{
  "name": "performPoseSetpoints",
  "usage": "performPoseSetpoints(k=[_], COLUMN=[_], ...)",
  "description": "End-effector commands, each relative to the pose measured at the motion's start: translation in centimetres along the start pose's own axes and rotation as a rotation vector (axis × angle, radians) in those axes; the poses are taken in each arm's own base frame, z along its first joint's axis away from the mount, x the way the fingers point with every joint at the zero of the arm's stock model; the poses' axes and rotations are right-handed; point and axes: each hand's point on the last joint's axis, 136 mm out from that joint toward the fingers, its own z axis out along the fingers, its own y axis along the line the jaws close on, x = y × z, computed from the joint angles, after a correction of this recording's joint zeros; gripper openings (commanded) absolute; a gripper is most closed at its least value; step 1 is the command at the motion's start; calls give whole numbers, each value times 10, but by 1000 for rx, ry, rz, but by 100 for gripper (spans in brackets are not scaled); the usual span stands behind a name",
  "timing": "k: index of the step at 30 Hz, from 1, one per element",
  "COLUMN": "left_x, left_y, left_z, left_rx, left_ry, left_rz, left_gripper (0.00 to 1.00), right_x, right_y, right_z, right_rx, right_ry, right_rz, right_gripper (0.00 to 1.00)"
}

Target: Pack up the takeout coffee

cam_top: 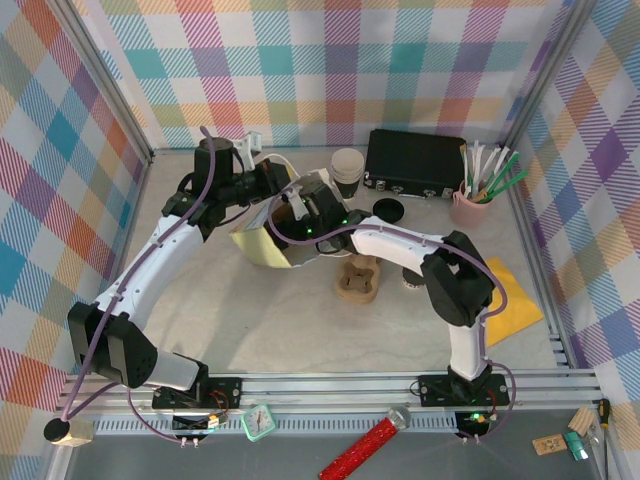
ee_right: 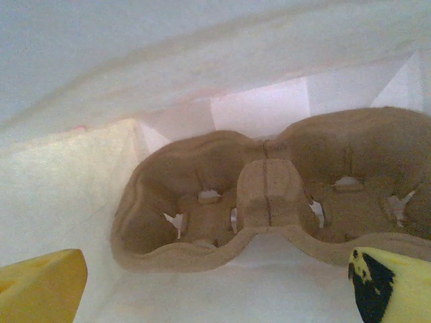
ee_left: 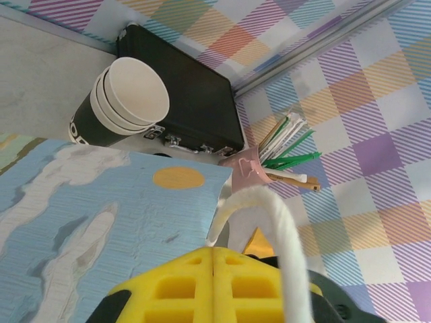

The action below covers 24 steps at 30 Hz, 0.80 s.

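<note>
Cardboard cup carrier (ee_right: 262,195), wells empty, is lying in the paper bag (ee_right: 67,188) beneath our right fingers (ee_right: 40,286), which are standing apart. Our left fingers (ee_left: 202,282) are clamping the bag's cord handle (ee_left: 283,242). Takeout coffee cups are in view, stacked beside the black case.

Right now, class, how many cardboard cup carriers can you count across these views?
2. One cup carrier lies on the table beside the paper bag; a second carrier sits at the bottom inside the bag. Others may be hidden behind the arms.
</note>
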Motion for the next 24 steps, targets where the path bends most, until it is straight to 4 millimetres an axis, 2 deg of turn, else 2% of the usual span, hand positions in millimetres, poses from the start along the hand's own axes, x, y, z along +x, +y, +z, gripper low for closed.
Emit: performPoseSetpoints(k=[1,9,14,24], left_x=[-7,-8,-9,-12], left_y=[-1,1,4,4], left_z=[-9,-6,-5,-6], left_rx=[-14,-21,-29,-35], left_ry=[-27,-29,-30,-42], left_rz=[21,13,8,14], left_gripper=[0,0,0,0], right_x=[-17,-11,-17,-16], right_y=[4,5,7,7], right_z=[-25,-40,-55,-92], right_rx=[6,10,16,54], right_ry=[-45,-39,-60,-71], right_rz=[23,38,48,76], right_gripper=[99,99,99,99])
